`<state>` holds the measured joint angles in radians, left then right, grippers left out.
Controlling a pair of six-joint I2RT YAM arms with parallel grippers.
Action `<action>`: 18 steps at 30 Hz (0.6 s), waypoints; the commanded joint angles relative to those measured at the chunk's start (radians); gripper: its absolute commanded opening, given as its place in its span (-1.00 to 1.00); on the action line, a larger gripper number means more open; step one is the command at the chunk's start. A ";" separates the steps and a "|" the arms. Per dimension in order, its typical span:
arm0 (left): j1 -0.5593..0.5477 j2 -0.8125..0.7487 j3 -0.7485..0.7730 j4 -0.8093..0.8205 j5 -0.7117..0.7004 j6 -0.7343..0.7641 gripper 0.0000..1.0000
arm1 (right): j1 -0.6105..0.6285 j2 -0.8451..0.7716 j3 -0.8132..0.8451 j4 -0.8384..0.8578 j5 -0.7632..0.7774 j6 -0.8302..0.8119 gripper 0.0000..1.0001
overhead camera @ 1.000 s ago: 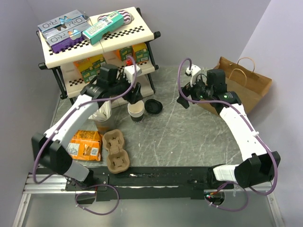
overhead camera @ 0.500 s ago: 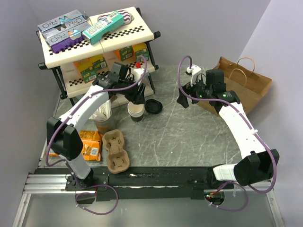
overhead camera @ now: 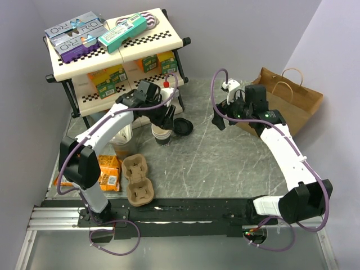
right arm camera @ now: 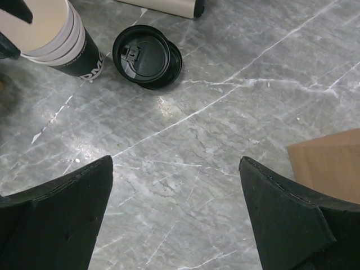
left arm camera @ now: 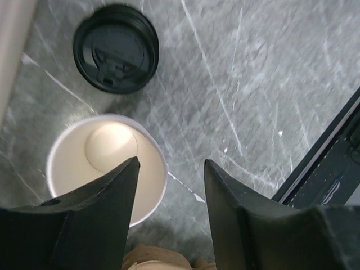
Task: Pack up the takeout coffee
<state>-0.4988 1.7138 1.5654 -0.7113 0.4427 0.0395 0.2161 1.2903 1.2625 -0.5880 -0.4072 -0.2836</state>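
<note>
Straddling rim of lidless cup point(left arm camera: 95, 157) with half-open, empty left gripper point(left arm camera: 171, 169); lid point(left arm camera: 115, 48) just beside cup on counter point(left arm camera: 253, 84). Empty right gripper point(right arm camera: 175, 169) wide open, well apart from cup. Risking tipped cup through off-centre rim pinch.

I'm looking at a grey marbled bench point(overhead camera: 225, 163) lying under soft, even light. Pale lilac walls point(overhead camera: 236, 34) are closing it in, and a cream three-tier shelf point(overhead camera: 166, 38) is standing at eleven o'clock.
</note>
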 commanded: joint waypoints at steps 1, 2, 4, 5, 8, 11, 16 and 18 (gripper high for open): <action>-0.035 -0.031 -0.028 0.022 -0.061 -0.017 0.12 | 0.000 -0.049 -0.014 0.016 0.010 -0.020 0.98; -0.046 -0.025 -0.030 0.024 -0.076 -0.013 0.11 | -0.001 -0.054 -0.018 0.016 0.011 -0.026 0.98; -0.053 -0.016 -0.027 0.024 -0.110 -0.004 0.09 | 0.000 -0.062 -0.023 0.014 0.022 -0.032 0.98; -0.058 -0.004 -0.018 0.026 -0.117 0.000 0.07 | -0.003 -0.065 -0.028 0.013 0.022 -0.032 0.98; -0.066 0.016 -0.008 0.023 -0.147 0.016 0.01 | -0.006 -0.077 -0.041 0.011 0.024 -0.037 0.98; -0.069 0.023 -0.008 0.015 -0.165 0.026 -0.05 | -0.007 -0.089 -0.052 0.008 0.031 -0.043 0.99; -0.075 0.021 -0.016 0.016 -0.193 0.033 -0.15 | -0.018 -0.103 -0.057 0.004 0.041 -0.061 0.99; -0.075 0.024 -0.013 0.012 -0.196 0.034 -0.18 | -0.021 -0.111 -0.058 0.002 0.045 -0.065 0.99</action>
<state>-0.5663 1.7386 1.5299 -0.7048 0.2813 0.0639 0.2066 1.2209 1.2167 -0.5938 -0.3813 -0.3260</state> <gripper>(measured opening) 0.423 0.994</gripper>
